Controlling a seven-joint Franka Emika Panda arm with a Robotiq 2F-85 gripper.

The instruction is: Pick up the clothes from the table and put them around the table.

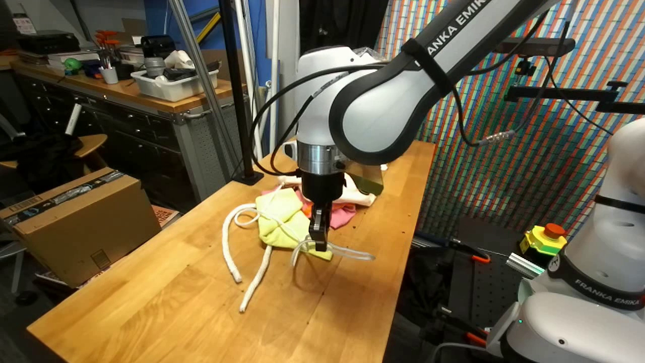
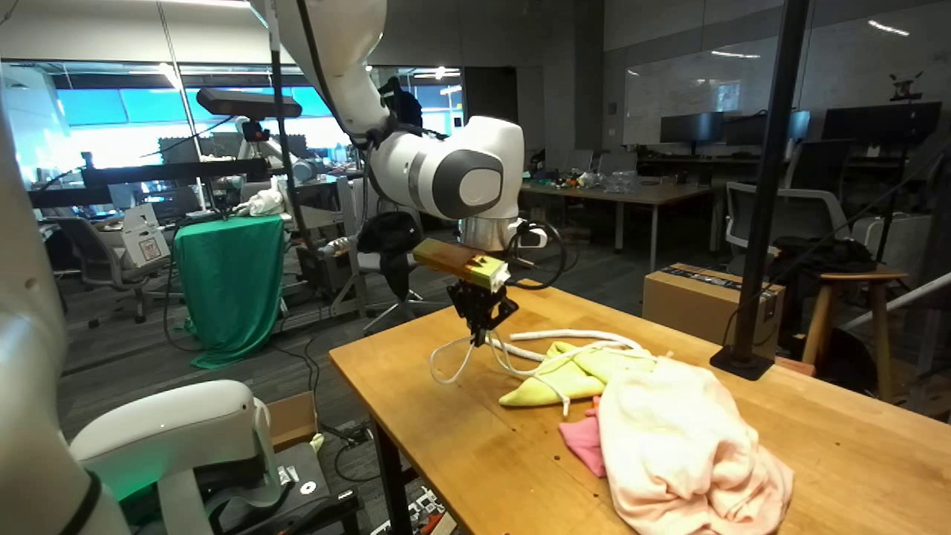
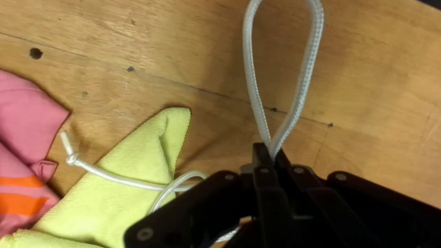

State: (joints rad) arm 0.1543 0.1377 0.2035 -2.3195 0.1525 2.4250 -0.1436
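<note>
My gripper (image 3: 272, 155) is shut on a thin white cord (image 3: 304, 79), whose loop sticks out past the fingertips. In an exterior view the gripper (image 1: 320, 244) hangs just above the table (image 1: 191, 302), over one corner of the yellow-green cloth (image 1: 274, 234). More of the cord lies across this cloth, ending in a knot beside it in the wrist view. The pink-red cloth (image 3: 27, 120) has orange stripes and lies partly under the others. Largest in an exterior view is the cream-white cloth (image 2: 676, 446), heaped over the pink one. None of the clothes is between the fingers.
A thick white rope (image 1: 227, 247) curves out from beneath the yellow-green cloth. At the table's edge a black pole (image 2: 758, 186) rises close to the clothes. A cardboard box (image 1: 85, 222) is beside the table, with a cluttered workbench (image 1: 201, 97) behind.
</note>
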